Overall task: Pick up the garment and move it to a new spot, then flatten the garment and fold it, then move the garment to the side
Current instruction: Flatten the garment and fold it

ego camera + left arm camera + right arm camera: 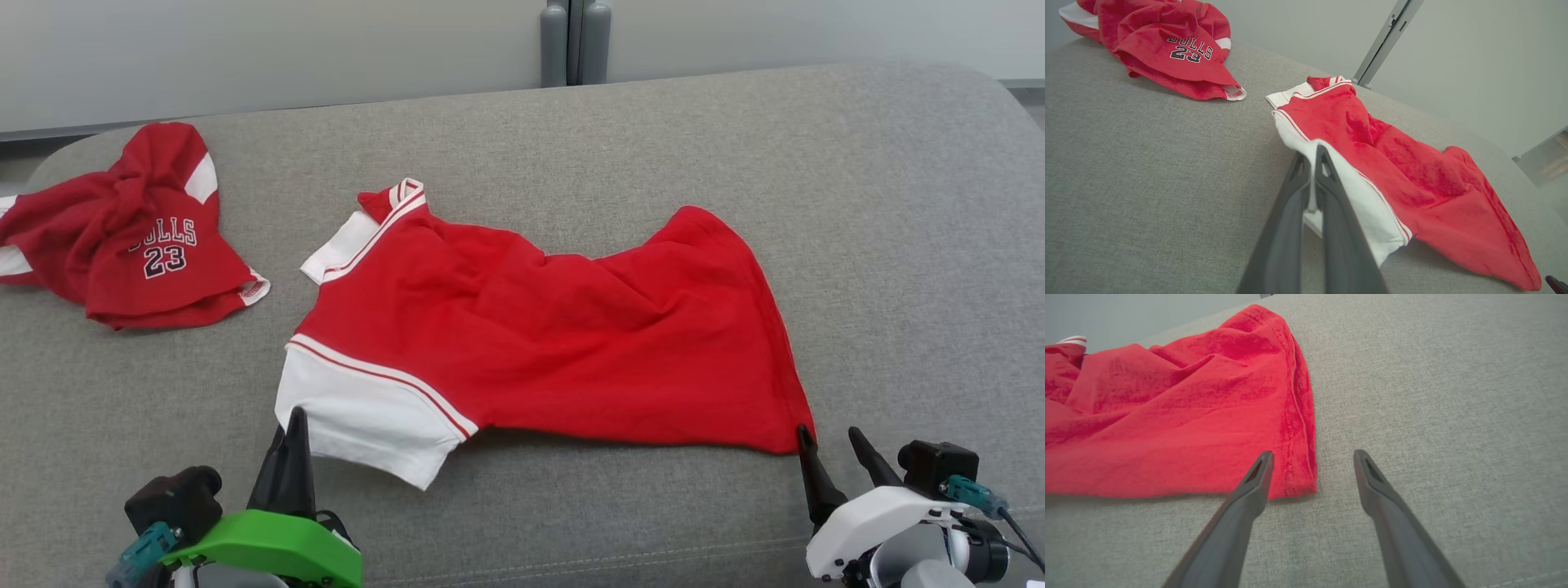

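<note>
Flattening step, corner grasp. The red-and-white jersey [555, 343] lies spread but wrinkled on the grey upholstered surface [898, 245], collar end toward the left claw's side and hem toward the right claw's. A crumpled Bulls 23 jersey [139, 237] sits well apart from it, beyond its collar end.

The left claw [294, 420] is clenched on the near edge of the jersey's white sleeve [367, 416]; the left wrist view shows white cloth pinched between the closed fingers [1327, 171].

The right claw [829, 437] is released, jaws wide, at the jersey's near hem corner [1298, 486]. One fingertip [1263, 461] rests at the red cloth just inside that corner; the other stands on bare upholstery beside it.

Judged stage: relocation appears done, and flattening is in hand with only one corner secured. The next move calls for the right claw to advance slightly so the corner sits deep between the jaws, then close. Both claws can then draw apart to tension the cloth and ease out the central wrinkles. A shallow bite risks the hem slipping free.
</note>
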Robot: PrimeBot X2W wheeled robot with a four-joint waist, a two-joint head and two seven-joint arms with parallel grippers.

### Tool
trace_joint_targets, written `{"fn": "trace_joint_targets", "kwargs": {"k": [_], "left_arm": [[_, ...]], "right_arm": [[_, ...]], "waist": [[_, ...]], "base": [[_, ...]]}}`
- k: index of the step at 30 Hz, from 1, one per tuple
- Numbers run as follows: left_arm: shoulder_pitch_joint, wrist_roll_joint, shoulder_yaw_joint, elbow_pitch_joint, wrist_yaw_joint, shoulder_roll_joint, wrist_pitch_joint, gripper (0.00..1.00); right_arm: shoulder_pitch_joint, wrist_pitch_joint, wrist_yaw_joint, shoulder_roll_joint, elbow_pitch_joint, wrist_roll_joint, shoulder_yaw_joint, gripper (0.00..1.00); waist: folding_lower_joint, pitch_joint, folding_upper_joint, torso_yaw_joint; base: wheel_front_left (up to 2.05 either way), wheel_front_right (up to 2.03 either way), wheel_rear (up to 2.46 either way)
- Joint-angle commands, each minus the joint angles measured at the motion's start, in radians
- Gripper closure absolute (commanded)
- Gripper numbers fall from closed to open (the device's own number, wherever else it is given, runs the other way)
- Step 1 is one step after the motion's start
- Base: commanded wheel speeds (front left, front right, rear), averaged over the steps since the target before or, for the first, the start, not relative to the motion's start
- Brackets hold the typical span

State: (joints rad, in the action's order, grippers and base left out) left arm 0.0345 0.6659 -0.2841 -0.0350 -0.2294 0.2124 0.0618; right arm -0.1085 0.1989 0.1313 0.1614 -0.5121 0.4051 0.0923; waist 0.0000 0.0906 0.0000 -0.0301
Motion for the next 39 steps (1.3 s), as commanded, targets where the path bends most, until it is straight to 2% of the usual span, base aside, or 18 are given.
{"fn": "trace_joint_targets", "kwargs": {"k": [1,5,20,21,24,26,28,30,35,39], "left_arm": [[0.029,-0.005,0.000,-0.034,-0.016,0.010,-0.016,1.00],[0.059,-0.002,-0.014,-0.058,-0.033,0.010,-0.040,1.00],[0.035,-0.011,-0.037,-0.027,-0.028,0.007,-0.039,1.00],[0.033,-0.011,-0.037,-0.026,-0.028,0.007,-0.039,1.00],[0.029,-0.011,-0.040,-0.023,-0.028,0.007,-0.040,1.00],[0.028,-0.008,-0.039,-0.021,-0.029,0.006,-0.038,1.00],[0.029,-0.007,-0.039,-0.020,-0.031,0.006,-0.036,1.00],[0.028,-0.004,-0.037,-0.018,-0.031,0.005,-0.034,1.00],[0.018,0.021,-0.027,-0.022,-0.015,-0.010,-0.020,1.00],[-0.002,0.049,-0.018,-0.024,0.003,-0.017,-0.017,1.00]], "right_arm": [[-0.012,0.009,-0.001,0.001,-0.014,0.014,0.000,0.00],[-0.021,0.007,-0.001,-0.002,-0.066,0.051,0.014,0.00],[-0.120,0.011,-0.001,-0.015,-0.213,0.226,0.079,0.00],[-0.125,0.002,-0.001,-0.015,-0.228,0.237,0.084,0.05],[-0.143,-0.012,-0.001,-0.019,-0.271,0.261,0.093,0.46],[-0.154,-0.021,-0.001,-0.022,-0.293,0.278,0.100,0.55],[-0.163,-0.029,-0.001,-0.023,-0.310,0.292,0.111,0.74],[-0.173,-0.036,-0.001,-0.022,-0.320,0.303,0.118,1.00],[-0.201,-0.040,-0.001,-0.020,-0.259,0.382,0.133,1.00],[-0.209,-0.075,-0.001,0.004,-0.151,0.484,0.143,1.00]], "waist": [[0.0000,-0.005,0.0000,0.017],[0.0000,-0.007,0.0000,0.030],[0.0000,0.011,0.0000,0.039],[0.0000,0.012,0.0000,0.041],[0.0000,0.013,0.0000,0.044],[0.0000,0.013,0.0000,0.045],[0.0000,0.013,0.0000,0.045],[0.0000,0.013,0.0000,0.044],[0.0000,0.010,0.0000,0.035],[0.0000,0.001,0.0000,0.019]], "base": [[0.00,0.00,0.00],[0.00,0.00,0.00],[0.00,0.00,0.00],[0.00,0.00,0.00],[0.00,0.00,0.00],[0.00,0.00,0.00],[0.00,0.00,0.00],[0.00,0.00,0.00],[0.00,0.00,0.00],[0.00,0.00,0.00]]}}
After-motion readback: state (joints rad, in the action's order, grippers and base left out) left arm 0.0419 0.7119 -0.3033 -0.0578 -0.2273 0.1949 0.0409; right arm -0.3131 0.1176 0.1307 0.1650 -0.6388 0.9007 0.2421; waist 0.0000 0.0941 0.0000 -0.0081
